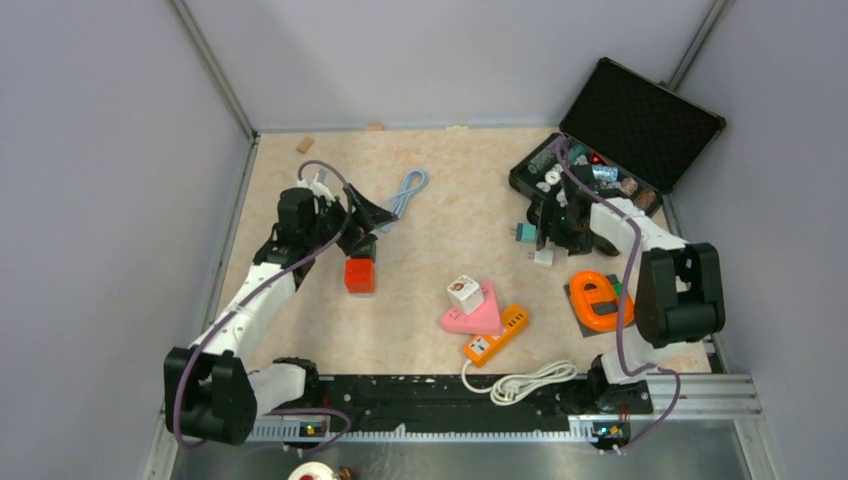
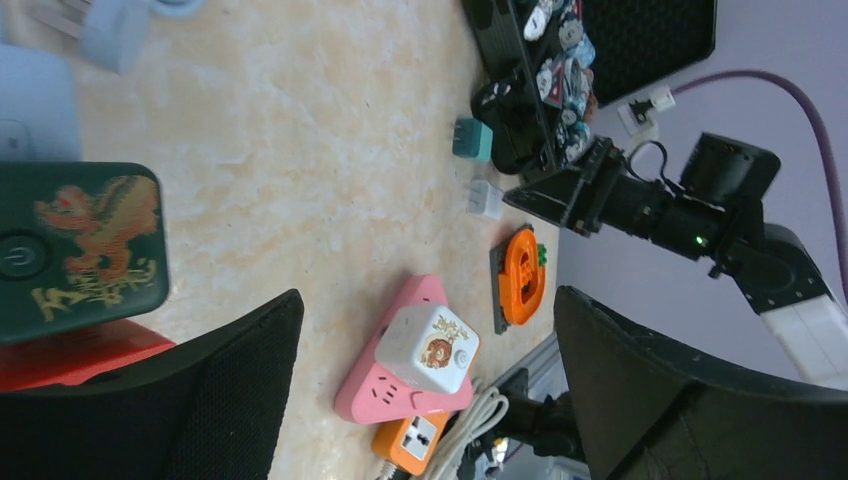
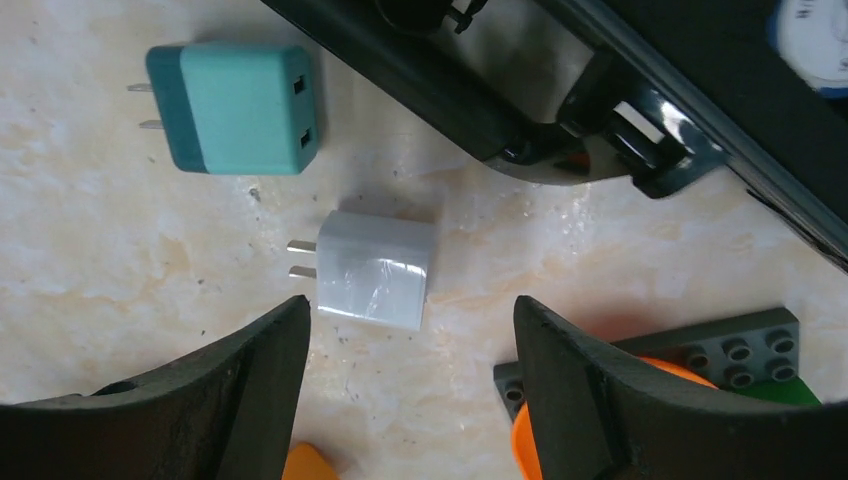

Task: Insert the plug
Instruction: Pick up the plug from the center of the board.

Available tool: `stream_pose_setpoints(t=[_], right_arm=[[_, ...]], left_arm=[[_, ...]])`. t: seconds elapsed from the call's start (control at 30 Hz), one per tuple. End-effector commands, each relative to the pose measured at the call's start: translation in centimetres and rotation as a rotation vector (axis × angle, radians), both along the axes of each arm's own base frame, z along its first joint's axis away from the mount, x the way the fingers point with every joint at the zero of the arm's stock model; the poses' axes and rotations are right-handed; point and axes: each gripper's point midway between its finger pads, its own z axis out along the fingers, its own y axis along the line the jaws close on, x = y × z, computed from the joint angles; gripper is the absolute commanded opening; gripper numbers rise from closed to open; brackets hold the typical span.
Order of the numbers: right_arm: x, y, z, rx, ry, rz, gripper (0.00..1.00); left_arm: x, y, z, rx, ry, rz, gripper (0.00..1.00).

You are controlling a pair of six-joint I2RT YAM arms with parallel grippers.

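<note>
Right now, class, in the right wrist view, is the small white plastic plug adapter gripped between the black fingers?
No: the small white plastic plug adapter lies loose on the marbled tabletop, clear of both black fingers.

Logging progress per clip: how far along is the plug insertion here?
Not done yet: a white cube adapter sits on the pink strip. In hand: nothing; the right tool hangs open over the white plug lying on the table, not gripping it. Left: grasp that plug, carry it to the strip, push it in.
</note>
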Motion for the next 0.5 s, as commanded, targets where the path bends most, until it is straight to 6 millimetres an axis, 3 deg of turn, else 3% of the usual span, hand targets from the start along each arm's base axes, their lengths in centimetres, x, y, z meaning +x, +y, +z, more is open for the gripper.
stream_pose_setpoints(t=[0.0,0.13,0.3,0.47], right_arm=[[1.3,0.9,-0.8,0.015,0.033,0.069,0.72],[1.2,2.5,-2.2,0.096,0.082,0.114,0.68],[-0.4,4.9,-2.5,0.239,0.133,0.138,0.66],[-1.7,9.2,-1.8,0.465,0.134,0.138,0.64]], left_arm=[[0.0,-3.3,2.8,-0.064,-0.016,-0.133,0.91],[-0.4,-6.2,2.5,-0.03,-0.004,-0.218,0.9],[-1.0,-9.3,2.1,-0.008,0.013,-0.293,0.9],[-1.5,-11.2,1.9,0.017,0.022,-0.341,0.91]])
